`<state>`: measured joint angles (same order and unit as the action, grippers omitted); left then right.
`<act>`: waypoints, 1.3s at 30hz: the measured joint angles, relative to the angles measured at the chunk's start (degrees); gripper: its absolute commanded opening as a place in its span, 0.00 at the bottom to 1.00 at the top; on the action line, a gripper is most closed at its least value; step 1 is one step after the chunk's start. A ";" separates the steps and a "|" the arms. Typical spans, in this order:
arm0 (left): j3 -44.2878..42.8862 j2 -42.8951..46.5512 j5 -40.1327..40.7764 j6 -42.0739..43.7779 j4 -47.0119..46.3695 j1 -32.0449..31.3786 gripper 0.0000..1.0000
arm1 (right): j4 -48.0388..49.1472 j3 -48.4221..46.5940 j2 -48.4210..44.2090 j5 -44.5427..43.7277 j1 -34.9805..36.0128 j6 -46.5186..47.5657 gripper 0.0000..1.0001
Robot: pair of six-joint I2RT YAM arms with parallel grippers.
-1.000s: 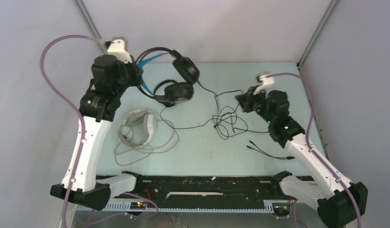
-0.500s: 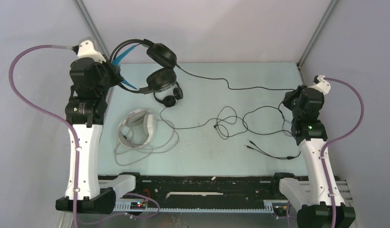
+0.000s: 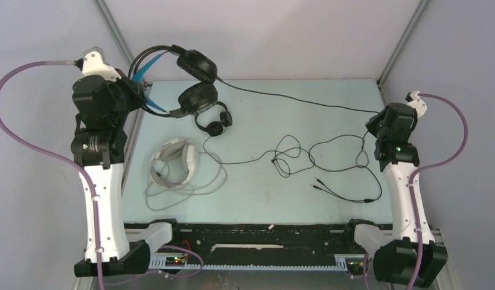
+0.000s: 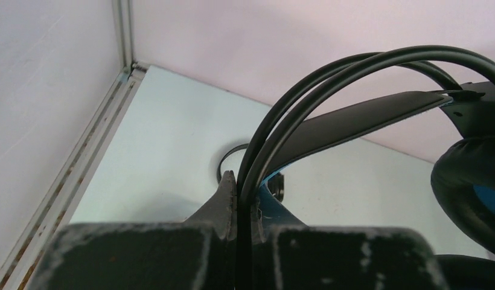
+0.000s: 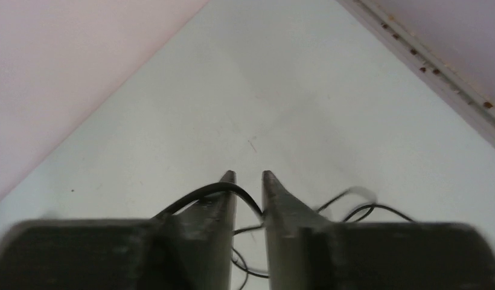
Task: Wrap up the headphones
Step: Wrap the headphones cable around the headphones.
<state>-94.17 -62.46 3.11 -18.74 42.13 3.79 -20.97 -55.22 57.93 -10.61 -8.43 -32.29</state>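
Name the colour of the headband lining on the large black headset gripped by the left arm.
Blue headband lining; clearest in the top external view.

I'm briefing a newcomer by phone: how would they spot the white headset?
Start at the left arm on the pale table. Just right of its white link lies the white headset, ringed by loose pale cable. Unlike it, the small pair and the blue-banded pair farther back are black.
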 measured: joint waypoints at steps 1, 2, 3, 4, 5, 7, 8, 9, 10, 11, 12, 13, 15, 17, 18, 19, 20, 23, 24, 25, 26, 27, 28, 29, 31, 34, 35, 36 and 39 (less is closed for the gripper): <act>0.02 0.17 -1.14 -0.26 -0.74 0.33 0.00 | -0.26 -0.94 0.96 0.63 -0.15 0.17 0.42; 0.02 0.28 -2.21 -0.35 -1.38 0.57 0.00 | -0.87 -1.99 2.16 1.27 -0.24 0.42 0.50; 0.04 0.46 -3.45 -0.46 -2.21 0.87 0.00 | -1.77 -2.97 3.39 1.68 -0.11 0.72 0.56; 0.09 0.59 -4.39 -0.59 -2.93 1.09 0.00 | -2.69 -3.74 4.35 1.81 0.20 1.01 0.61; 0.22 0.72 -5.33 -0.68 -3.54 1.20 0.00 | -3.52 -4.09 4.81 1.88 0.57 0.96 0.64; 1.44 1.40 -6.99 -0.66 -5.03 1.22 0.00 | -5.84 -4.24 4.85 2.21 2.12 1.29 0.68; 2.43 1.86 -7.89 -0.66 -5.68 1.22 0.00 | -6.88 -4.24 4.48 2.51 3.06 1.40 0.69; 3.54 2.32 -8.68 -0.61 -6.25 1.22 0.00 | -7.65 -4.24 4.02 2.97 4.02 1.46 0.69; 4.39 2.62 -9.44 -0.57 -6.47 1.22 0.00 | -8.02 -4.24 3.56 3.56 4.92 1.75 0.70; 5.07 2.80 -10.19 -0.55 -6.43 1.22 0.00 | -8.15 -4.26 2.86 4.46 6.14 2.27 0.70; 5.49 2.78 -11.10 -0.50 -6.19 1.22 0.00 | -8.02 -4.33 1.92 5.27 8.07 2.89 0.71; 5.62 2.62 -11.65 -0.46 -5.92 1.22 0.00 | -7.69 -4.42 1.07 5.99 10.14 3.56 0.71; 5.90 2.49 -12.72 -0.35 -5.68 1.22 0.00 | -6.21 -4.55 -0.55 7.43 14.86 5.55 0.72; 6.43 2.58 -13.94 -0.35 -5.49 1.22 0.00 | -3.37 -4.52 -1.92 10.23 19.76 8.37 0.72; 6.73 2.69 -14.56 -0.33 -5.57 1.22 0.00 | -0.81 -4.37 -2.54 12.85 22.49 10.47 0.72; 7.13 2.91 -15.19 -0.35 -5.62 1.20 0.00 | 2.71 -3.89 -3.10 16.76 25.35 12.87 0.72; 7.67 3.30 -16.00 -0.44 -5.64 1.22 0.00 | 4.87 -3.50 -3.41 19.80 27.06 14.45 0.72; 8.74 4.22 -18.80 -0.94 -6.25 1.20 0.00 | 10.99 -1.81 -3.74 30.60 32.46 20.24 0.75; 9.01 4.55 -20.00 -1.27 -6.60 1.20 0.00 | 12.55 -1.25 -3.74 33.09 34.49 22.18 0.77; 9.03 4.74 -21.14 -1.57 -6.71 1.20 0.00 | 14.23 -0.42 -3.80 35.23 36.59 24.63 0.79; 9.03 4.96 -22.43 -1.99 -7.04 1.20 0.00 | 15.76 0.48 -3.91 37.33 38.71 27.19 0.80; 9.03 5.16 -23.30 -2.34 -7.23 1.20 0.00 | 17.03 1.44 -4.11 39.01 40.79 29.68 0.80; 9.03 5.42 -24.30 -2.75 -7.37 1.20 0.00 | 17.73 2.03 -4.20 40.48 42.21 31.45 0.80; 9.03 5.66 -25.00 -2.97 -7.41 1.18 0.00 | 18.49 2.56 -4.26 42.14 43.65 33.29 0.80; 9.03 6.27 -26.51 -3.74 -7.58 1.09 0.00 | 19.96 2.95 -4.24 44.78 45.24 35.50 0.80; 9.35 7.19 -28.70 -5.01 -9.03 0.96 0.00 | 22.40 2.95 -3.93 46.60 47.32 36.63 0.79; 9.66 7.61 -29.31 -5.55 -9.81 0.85 0.00 | 23.26 2.95 -3.54 46.75 48.61 36.98 0.78; 9.88 7.89 -29.73 -5.88 -10.25 0.81 0.00 | 23.52 2.97 -3.19 46.84 49.64 37.20 0.78; 10.08 8.48 -30.99 -6.75 -11.26 0.48 0.00 | 23.69 3.02 -1.75 46.56 53.05 37.55 0.77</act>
<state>-84.09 -53.98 -27.88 -25.50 30.87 4.27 2.72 -52.21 56.18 35.94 44.62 5.26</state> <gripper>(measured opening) 0.048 0.781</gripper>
